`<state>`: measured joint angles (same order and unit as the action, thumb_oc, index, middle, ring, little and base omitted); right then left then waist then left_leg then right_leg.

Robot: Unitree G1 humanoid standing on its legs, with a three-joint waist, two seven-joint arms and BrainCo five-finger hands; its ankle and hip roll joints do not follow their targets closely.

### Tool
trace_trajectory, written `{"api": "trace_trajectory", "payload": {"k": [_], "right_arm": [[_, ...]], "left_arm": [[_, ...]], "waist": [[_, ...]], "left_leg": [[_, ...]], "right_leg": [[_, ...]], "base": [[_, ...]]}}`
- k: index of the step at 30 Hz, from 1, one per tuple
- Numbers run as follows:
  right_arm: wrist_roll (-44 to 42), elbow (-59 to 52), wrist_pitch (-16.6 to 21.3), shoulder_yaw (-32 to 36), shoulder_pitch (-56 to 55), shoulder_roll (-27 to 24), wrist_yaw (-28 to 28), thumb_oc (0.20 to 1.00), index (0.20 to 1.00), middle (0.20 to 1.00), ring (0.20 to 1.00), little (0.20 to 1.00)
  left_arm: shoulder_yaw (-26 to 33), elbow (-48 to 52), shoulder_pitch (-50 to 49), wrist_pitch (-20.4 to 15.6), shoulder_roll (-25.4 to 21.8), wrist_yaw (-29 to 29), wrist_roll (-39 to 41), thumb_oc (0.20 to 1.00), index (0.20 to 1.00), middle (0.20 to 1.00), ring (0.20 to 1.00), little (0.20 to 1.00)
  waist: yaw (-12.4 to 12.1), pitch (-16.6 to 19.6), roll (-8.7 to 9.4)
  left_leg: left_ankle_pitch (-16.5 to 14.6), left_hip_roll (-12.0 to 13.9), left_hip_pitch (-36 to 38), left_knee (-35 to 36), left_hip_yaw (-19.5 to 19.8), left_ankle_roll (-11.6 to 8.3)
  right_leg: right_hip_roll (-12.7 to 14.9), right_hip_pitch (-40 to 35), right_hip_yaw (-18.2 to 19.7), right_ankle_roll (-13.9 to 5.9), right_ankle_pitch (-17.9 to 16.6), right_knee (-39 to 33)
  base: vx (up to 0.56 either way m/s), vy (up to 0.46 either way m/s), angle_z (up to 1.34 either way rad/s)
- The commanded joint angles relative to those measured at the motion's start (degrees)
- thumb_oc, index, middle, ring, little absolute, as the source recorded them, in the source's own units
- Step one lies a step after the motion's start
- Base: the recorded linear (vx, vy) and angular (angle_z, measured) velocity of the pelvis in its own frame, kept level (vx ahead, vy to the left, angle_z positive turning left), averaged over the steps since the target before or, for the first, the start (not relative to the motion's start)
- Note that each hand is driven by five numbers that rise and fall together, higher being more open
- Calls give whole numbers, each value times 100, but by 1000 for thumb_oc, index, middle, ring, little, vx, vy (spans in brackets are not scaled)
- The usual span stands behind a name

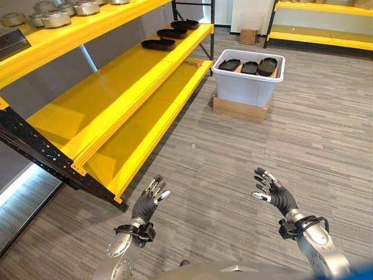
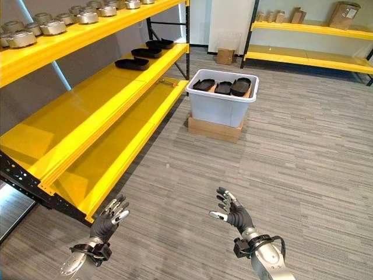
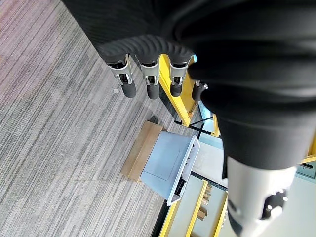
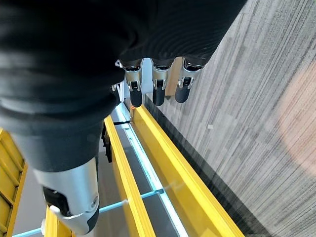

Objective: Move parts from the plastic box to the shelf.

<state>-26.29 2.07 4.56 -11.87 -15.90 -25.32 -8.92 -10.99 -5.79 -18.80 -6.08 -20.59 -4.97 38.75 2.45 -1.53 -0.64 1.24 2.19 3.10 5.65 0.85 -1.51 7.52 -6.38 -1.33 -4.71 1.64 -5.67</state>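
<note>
Both the left hand (image 1: 148, 201) and right hand (image 1: 274, 195) hover empty, fingers spread, over bare carpet. Black parts (image 1: 250, 66) sit in the plastic box (image 1: 245, 87) on a cardboard base (image 1: 236, 111), just beside the yellow shelf (image 1: 116, 93).

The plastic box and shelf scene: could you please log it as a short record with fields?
plastic box: on a cardboard base on the carpet, beside the shelf's end
parts in box: three black trays
yellow shelf: black trays at its far end
upper shelf: silver metal parts
left hand: open, empty, above the carpet
right hand: open, empty
</note>
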Motion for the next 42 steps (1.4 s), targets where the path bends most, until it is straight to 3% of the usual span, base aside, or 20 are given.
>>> {"api": "trace_trajectory", "payload": {"k": [1,14,23,28,30,33,34,35,37,38,39,42], "right_arm": [[-111,3,297,126,150,-175,-74,1000,1000,1000,1000,1000],[-120,40,234,107,172,-195,-45,1000,1000,1000,1000,1000],[-262,92,224,63,328,-286,-78,1000,1000,1000,1000,1000],[-394,91,329,254,259,-387,-81,1000,1000,1000,1000,1000],[-408,71,344,280,210,-400,-112,1000,1000,1000,1000,1000],[-349,50,359,298,121,-413,-134,1000,1000,1000,1000,1000],[-322,56,364,313,124,-424,-120,1000,1000,1000,1000,1000],[-307,50,362,340,117,-430,-102,1000,1000,1000,1000,1000],[-188,76,418,388,200,-465,22,1000,1000,1000,1000,1000],[-187,81,422,388,203,-463,23,1000,1000,1000,1000,1000],[-132,188,480,350,290,-475,65,1000,1000,1000,1000,1000],[-104,348,539,309,380,-399,172,1000,1000,1000,1000,1000]], "left_arm": [[109,85,287,-354,-71,-83,-271,1000,1000,1000,1000,1000],[50,94,321,-288,-83,-53,-290,1000,1000,1000,1000,1000],[-47,55,443,-281,-26,-39,-66,1000,1000,1000,1000,1000],[-120,122,501,-244,-65,-124,5,1000,1000,1000,1000,1000],[-55,173,397,-223,-49,-156,30,1000,1000,1000,1000,1000],[11,149,282,-167,36,-177,22,1000,1000,1000,1000,1000],[8,140,298,-160,35,-182,11,1000,1000,1000,1000,1000],[7,147,302,-161,28,-179,23,1000,1000,1000,1000,1000],[-19,152,362,-163,13,-173,63,1000,1000,1000,1000,1000],[-21,149,366,-164,12,-172,63,1000,1000,1000,1000,1000],[-52,120,381,-189,18,-151,40,1000,1000,1000,1000,1000],[-91,74,474,-259,56,-73,-46,1000,1000,1000,1000,1000]], "waist": [[-24,242,9],[-5,236,-8],[32,184,-113],[78,-76,-59],[19,-185,-34],[-113,-457,58],[-142,-534,77],[-138,-571,104],[-200,-631,51],[-204,-629,79],[-291,-658,0],[-455,-724,-4]], "left_leg": [[-147,347,75,-74,217,-177],[-152,351,91,-77,243,-173],[-112,459,5,-216,264,-213],[-188,681,-405,-1168,475,-396],[-78,763,-496,-1585,578,-428],[666,819,-1124,-3063,798,-305],[869,734,-1313,-3279,926,-268],[868,641,-1534,-3372,861,-234],[702,221,-2087,-2624,609,-214],[691,193,-2058,-2600,586,-201],[858,66,-2224,-1857,549,-212],[1281,-96,-2381,-848,526,-214]], "right_leg": [[94,64,-106,-179,-177,67],[96,41,-117,-168,-152,101],[-36,287,0,-55,58,576],[-370,308,0,246,270,853],[-528,218,62,344,290,836],[-727,-10,106,534,273,771],[-727,-27,75,545,279,763],[-717,-58,52,570,315,742],[-786,-81,46,563,330,717],[-750,-97,51,553,355,714],[-902,-150,127,517,362,641],[-1017,-356,279,505,446,567]], "base": [[0,0,0],[0,0,0],[-20,-42,0],[-31,-195,16],[14,-253,15],[6,-253,-14],[-42,-145,-7],[35,-105,15],[125,-43,18],[193,20,26],[192,24,13],[190,5,-10]]}}
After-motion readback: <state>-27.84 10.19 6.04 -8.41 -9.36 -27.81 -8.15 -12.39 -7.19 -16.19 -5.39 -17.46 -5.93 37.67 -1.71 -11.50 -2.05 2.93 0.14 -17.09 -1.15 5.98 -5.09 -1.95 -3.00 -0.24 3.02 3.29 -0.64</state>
